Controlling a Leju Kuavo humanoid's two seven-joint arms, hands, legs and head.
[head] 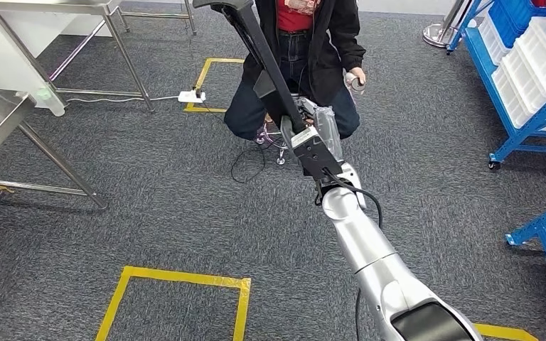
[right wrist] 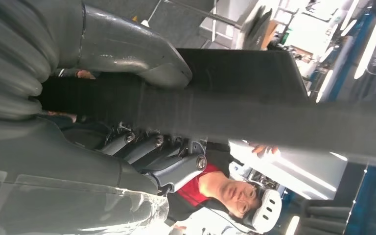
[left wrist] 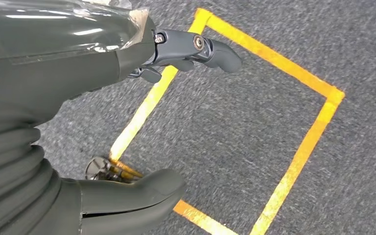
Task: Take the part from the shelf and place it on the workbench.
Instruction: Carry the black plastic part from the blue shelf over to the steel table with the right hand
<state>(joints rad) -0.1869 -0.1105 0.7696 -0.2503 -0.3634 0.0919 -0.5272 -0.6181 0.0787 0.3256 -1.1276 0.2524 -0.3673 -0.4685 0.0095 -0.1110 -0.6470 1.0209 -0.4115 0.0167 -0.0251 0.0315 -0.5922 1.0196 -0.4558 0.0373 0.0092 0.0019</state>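
Grey carpet with yellow tape squares, right hand fingers around the black part, left hand fingers seemingly spread, empty.

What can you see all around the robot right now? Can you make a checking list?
Surface: grey carpet floor with yellow tape squares; metal table tops on the left.
Job's things: long black part, held up by the right hand.
Clutter: white power strip on the floor.
Hands: right hand grips the black part; left hand hangs over the carpet, fingers apart, holding nothing.
Cables: black cable looped on the floor by the person; white cord from the power strip.
Surroundings: sitting person in front; metal table legs on the left; blue shelf with white bins on the right.
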